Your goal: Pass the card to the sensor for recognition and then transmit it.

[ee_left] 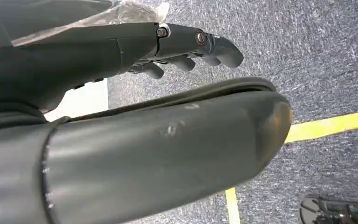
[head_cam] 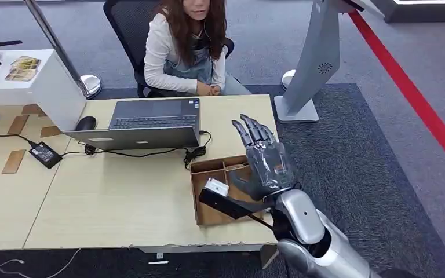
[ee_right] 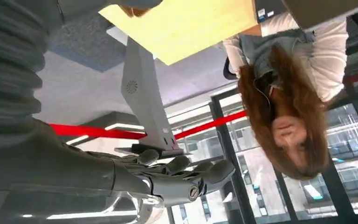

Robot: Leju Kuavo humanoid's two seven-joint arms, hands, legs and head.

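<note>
Above the wooden tray (head_cam: 199, 215) at the table's (head_cam: 121, 202) near edge, right hand (head_cam: 265, 157) raised, fingers spread and straight, holding nothing. Card (head_cam: 216, 186) not seen in the tray, not yet picked up; scanning at the grey sensor stand (head_cam: 318, 58) and handing over both left to do. Left hand (ee_left: 186, 46) hanging over carpet, fingers nearly straight, empty. Beyond: laptop (head_cam: 145, 121), mouse (head_cam: 85, 123), cables, a seated person (head_cam: 185, 46), grey carpet with a red barrier belt above it.
</note>
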